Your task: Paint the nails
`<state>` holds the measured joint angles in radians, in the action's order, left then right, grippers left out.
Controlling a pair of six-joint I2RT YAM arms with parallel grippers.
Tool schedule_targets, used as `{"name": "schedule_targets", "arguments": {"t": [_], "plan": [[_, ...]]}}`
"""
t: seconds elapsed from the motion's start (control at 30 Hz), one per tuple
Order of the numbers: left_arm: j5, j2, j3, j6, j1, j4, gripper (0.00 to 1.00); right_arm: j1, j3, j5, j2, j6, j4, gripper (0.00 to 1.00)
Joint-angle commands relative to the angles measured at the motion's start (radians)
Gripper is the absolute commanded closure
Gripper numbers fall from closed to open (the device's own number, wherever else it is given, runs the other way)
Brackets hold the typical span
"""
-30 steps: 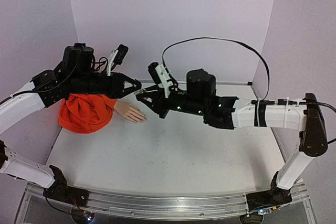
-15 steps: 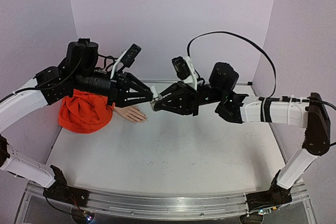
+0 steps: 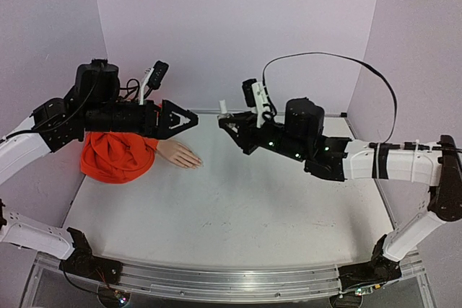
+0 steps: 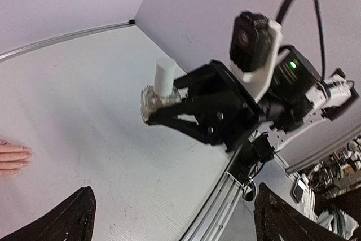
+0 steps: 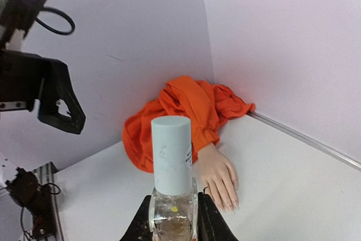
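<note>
Painting hasn't begun: my right gripper [image 3: 227, 123] clamps the capped polish bottle [image 5: 171, 165], my left gripper [image 3: 190, 119] hangs open and empty, and the nails [image 5: 230, 202] on the mannequin hand [image 5: 219, 176] look bare.

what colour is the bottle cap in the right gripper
Pale bluish white cap on the clear bottle; right wrist view shows it best.

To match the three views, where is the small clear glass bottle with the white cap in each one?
Top external: the small clear glass bottle is near centre, in the right gripper.
Left wrist: left of centre.
Right wrist: bottom centre.
Shared landmark: the pale peach mannequin hand, in all three.
</note>
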<state>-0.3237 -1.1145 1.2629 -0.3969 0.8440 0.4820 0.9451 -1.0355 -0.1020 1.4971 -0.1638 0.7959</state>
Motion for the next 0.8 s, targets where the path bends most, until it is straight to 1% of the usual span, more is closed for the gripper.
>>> {"name": "schedule_targets", "arguments": {"t": [0.0, 0.07, 0.27, 0.43, 0.5, 0.6, 0.67, 0.77], "plan": [[0.135, -0.049, 0.07, -0.138, -0.007, -0.011, 0.05, 0.106, -0.123, 0.391, 0.077, 0.078, -0.048, 1.0], [0.158, -0.074, 0.093, -0.141, -0.009, -0.011, 0.09, 0.14, -0.153, 0.43, 0.113, 0.098, -0.054, 1.0], [0.166, -0.116, 0.121, -0.133, -0.013, -0.016, 0.28, 0.215, -0.246, 0.49, 0.207, 0.15, -0.078, 1.0], [0.186, -0.127, 0.102, -0.138, -0.011, -0.01, 0.42, 0.233, -0.276, 0.493, 0.234, 0.154, -0.077, 1.0], [0.198, -0.13, 0.1, -0.14, -0.012, 0.002, 0.45, 0.234, -0.285, 0.489, 0.241, 0.154, -0.075, 1.0], [0.21, -0.14, 0.107, -0.137, -0.012, 0.023, 0.54, 0.235, -0.296, 0.489, 0.254, 0.155, -0.073, 1.0], [0.213, -0.144, 0.107, -0.137, -0.012, 0.026, 0.56, 0.236, -0.303, 0.484, 0.258, 0.155, -0.07, 1.0], [0.209, -0.154, 0.11, -0.134, -0.011, 0.029, 0.66, 0.236, -0.31, 0.483, 0.263, 0.155, -0.068, 1.0]]}}
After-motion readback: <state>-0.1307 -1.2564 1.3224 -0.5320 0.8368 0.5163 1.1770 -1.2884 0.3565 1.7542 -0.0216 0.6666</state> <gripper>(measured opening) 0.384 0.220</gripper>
